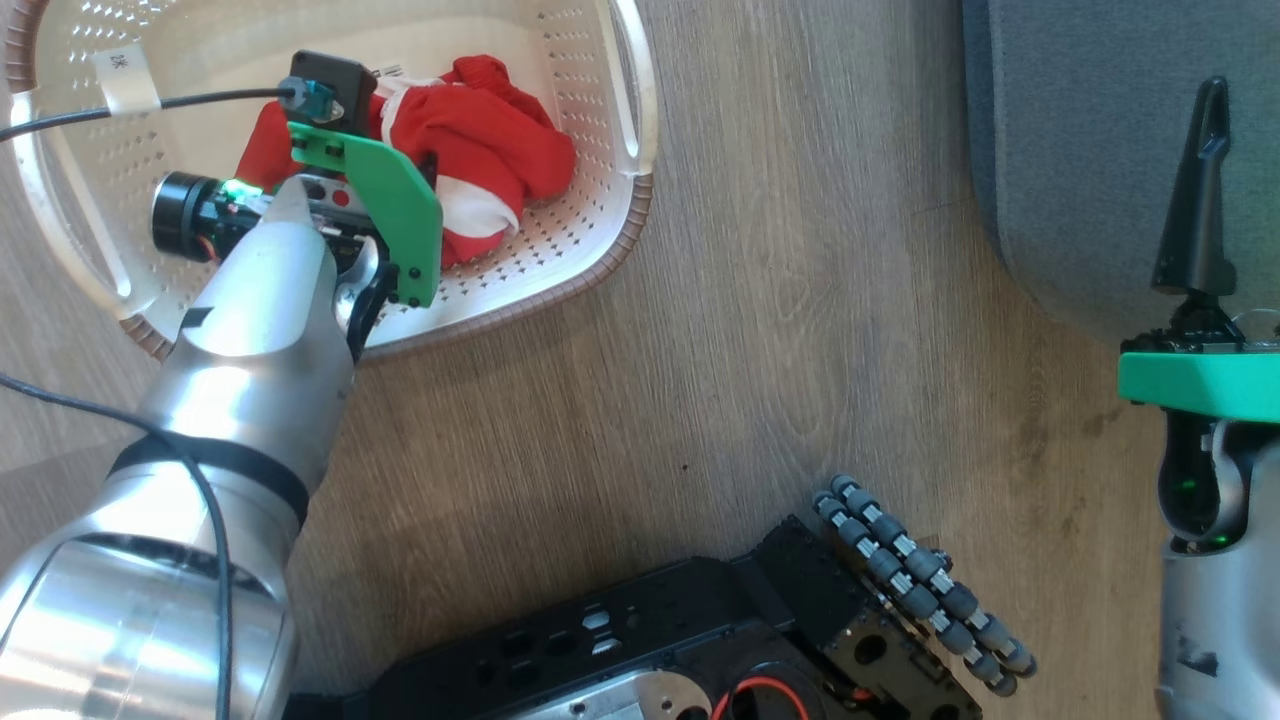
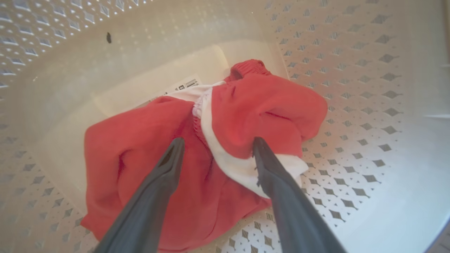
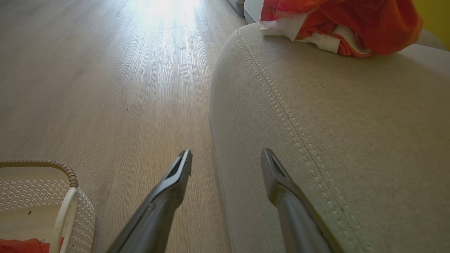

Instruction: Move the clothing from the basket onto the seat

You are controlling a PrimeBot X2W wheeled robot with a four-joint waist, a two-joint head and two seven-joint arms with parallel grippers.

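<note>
Left gripper (image 2: pixel 218 142): Fingers spread as wide as they go, nothing pinched. I have it aimed down into the basket (image 2: pixel 369 88) with the tips either side of the white stripe, so that closing should catch a fold. I cannot tell whether the tips touch fabric.
Clothing (image 2: pixel 267 105): A crumpled red bundle with a white band lies on the basket's bottom. It is pressed toward one perforated wall and half covers a label sticker (image 2: pixel 186 84).
Basket's spot: It stands on the wood floor (image 3: pixel 105 88), apart from the seat (image 3: pixel 351 140), low enough that my left arm reaches in from above.
Right gripper (image 3: pixel 226 153): Wide open and empty. It hangs by the seat's rounded corner, one finger over the floor and the other over the cushion. I judge that it is parked clear of the left arm's path.
Seat: The grey cushion has double stitching. A red-and-white garment (image 3: pixel 351 21) lies at its far end, so the job looks partly done.
</note>
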